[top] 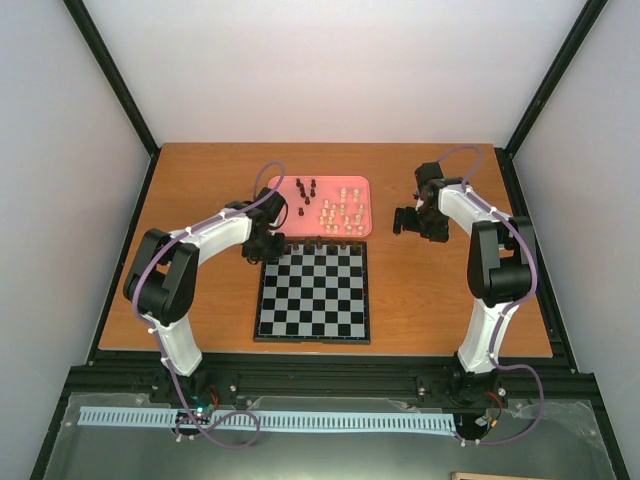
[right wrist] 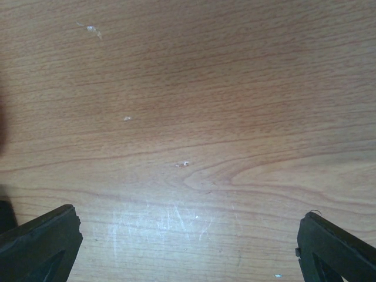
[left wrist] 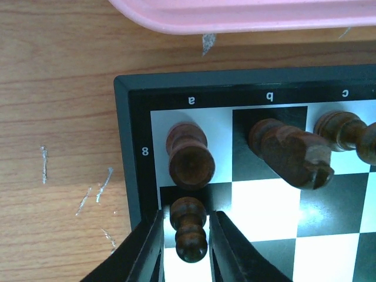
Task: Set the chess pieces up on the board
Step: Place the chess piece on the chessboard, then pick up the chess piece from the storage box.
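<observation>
Pale walls and a black frame close in a wooden table [top: 200, 180] whose top is scratched in places. At the left, the left gripper [left wrist: 185, 217] reaches down over the far-left corner of the board [top: 315, 300]. Its two black fingers closely bracket a dark pawn [left wrist: 189, 230] standing on the black square in front of the corner one. They do not pinch it but only flank it. The board's dark border reads "a", "b", "c" along the edge and "8" at the side. A dark rook [left wrist: 189, 155] stands on the white corner square, with a dark knight [left wrist: 291, 155] on the next square. Just beyond the board lies a pink tray [top: 360, 185] holding a few dark pieces [top: 305, 188] and a cluster of cream pieces [top: 342, 212]. Further right, well apart from the board, the right gripper [right wrist: 188, 226] hangs with its jaws spread wide over bare wood, holding nothing.
</observation>
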Available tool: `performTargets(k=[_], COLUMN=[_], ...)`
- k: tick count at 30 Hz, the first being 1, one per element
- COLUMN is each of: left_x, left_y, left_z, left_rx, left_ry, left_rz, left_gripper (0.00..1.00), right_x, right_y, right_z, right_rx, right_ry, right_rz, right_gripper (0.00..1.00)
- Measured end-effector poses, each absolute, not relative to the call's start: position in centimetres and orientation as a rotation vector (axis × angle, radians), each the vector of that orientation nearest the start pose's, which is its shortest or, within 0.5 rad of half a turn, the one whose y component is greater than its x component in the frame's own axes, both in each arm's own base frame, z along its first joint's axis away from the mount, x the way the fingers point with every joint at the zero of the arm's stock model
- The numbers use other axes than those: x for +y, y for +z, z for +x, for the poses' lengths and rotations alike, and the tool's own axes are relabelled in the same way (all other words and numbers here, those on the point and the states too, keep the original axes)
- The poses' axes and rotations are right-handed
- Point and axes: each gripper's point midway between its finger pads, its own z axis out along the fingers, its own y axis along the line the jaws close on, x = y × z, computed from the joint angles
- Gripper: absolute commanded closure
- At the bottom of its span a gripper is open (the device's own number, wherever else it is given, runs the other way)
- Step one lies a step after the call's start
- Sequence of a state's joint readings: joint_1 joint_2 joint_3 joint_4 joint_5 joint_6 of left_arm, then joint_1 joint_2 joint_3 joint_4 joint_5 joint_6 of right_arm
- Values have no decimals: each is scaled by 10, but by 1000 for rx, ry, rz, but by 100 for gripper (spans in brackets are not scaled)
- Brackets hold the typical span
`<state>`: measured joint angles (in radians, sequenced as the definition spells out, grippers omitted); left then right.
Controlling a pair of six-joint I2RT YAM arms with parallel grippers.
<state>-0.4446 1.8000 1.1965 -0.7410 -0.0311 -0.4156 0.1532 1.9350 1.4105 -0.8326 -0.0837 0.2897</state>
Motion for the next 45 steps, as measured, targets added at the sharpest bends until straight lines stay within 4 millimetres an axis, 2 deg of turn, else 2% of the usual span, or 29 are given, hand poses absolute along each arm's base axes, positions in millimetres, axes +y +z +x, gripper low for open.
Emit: performTargets(k=[8,12,14,18,22,25,28,32,36,38,41,45], left_x=[-156,-156,-158,-164,-174,-186,-203,-225,-235,-236,-236,-237], left_y=[43,51,63,106,148,160,152,117,82,70,63,64], left_z=[338,336,337,354,385,410,438,474,487,489,490,497], left_rx=[2918,2912,2896,2803,2683,2637,2630,2654,2702,2722,2738,2729], left_ry=[-102,-115,-131,-170,-180,-184,-200,-221,-224,-216,-206,-197], left_rz=[42,57,68,86,131,186,228,255,265,268,272,270], left_gripper=[66,57,54,53,55,56,56,57,57,57,57,60], right_x=[77,78,78,78,78,78,79,81,81,81,81,81], right_y=[50,50,50,51,51,56,63,69,70,69,67,62], right_z=[403,404,404,404,405,409,417,427,430,430,430,429], right_rx=[2932,2928,2927,2927,2924,2914,2891,2870,2871,2874,2878,2890], right_ry=[196,198,199,200,199,202,207,212,211,210,210,208], right_rz=[186,186,186,187,186,185,182,179,178,178,179,181], right_gripper=[0,0,0,0,0,0,0,0,0,0,0,0])
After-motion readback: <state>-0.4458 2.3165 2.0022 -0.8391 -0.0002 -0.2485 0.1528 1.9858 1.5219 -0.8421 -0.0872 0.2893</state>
